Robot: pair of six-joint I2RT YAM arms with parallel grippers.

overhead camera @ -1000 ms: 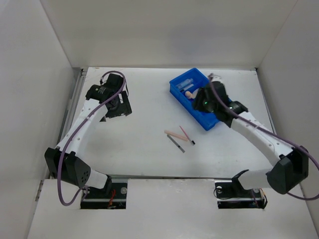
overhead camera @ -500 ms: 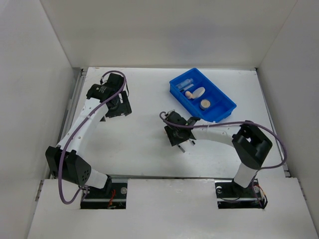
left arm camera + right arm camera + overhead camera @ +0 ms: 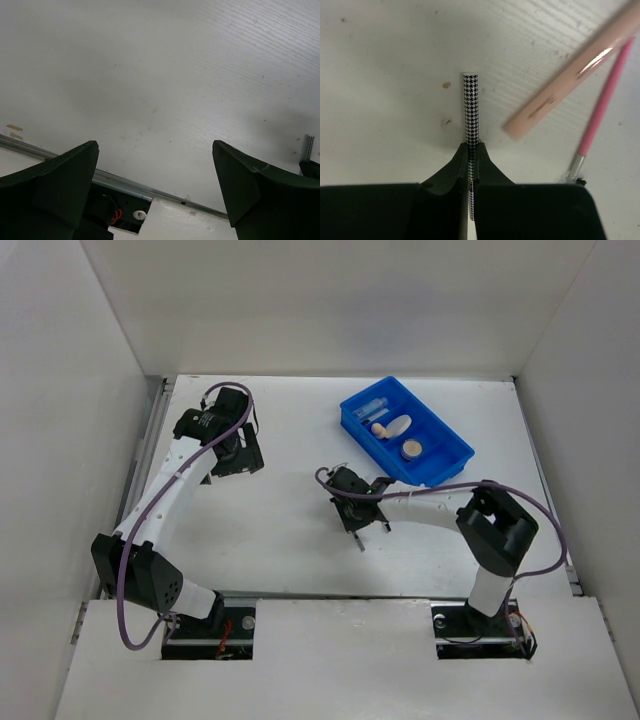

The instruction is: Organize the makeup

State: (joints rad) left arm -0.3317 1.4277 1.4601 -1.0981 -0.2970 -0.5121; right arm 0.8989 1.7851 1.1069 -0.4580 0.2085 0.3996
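Note:
My right gripper (image 3: 470, 148) is shut on a thin houndstooth black-and-white pencil (image 3: 470, 105) that lies on the white table; in the top view the gripper (image 3: 356, 517) sits low at the table's middle. A thick beige-pink pencil (image 3: 570, 75) and a thin pink pencil (image 3: 603, 107) lie just right of it. The blue tray (image 3: 452, 460) holds two clear tubes (image 3: 372, 405), a beige sponge (image 3: 378, 428), a cream pad (image 3: 398, 424) and a round beige compact (image 3: 411, 448). My left gripper (image 3: 240, 454) is open and empty over bare table at the far left; its wrist view (image 3: 155, 150) shows mostly table.
White walls enclose the table on three sides. A metal rail (image 3: 125, 182) and the near table edge show in the left wrist view. The tray stands at the back right, at an angle.
My right arm left the blue tray, swung down to the pencils at the table's middle, and its jaws now pinch the houndstooth pencil. The left arm has not moved.

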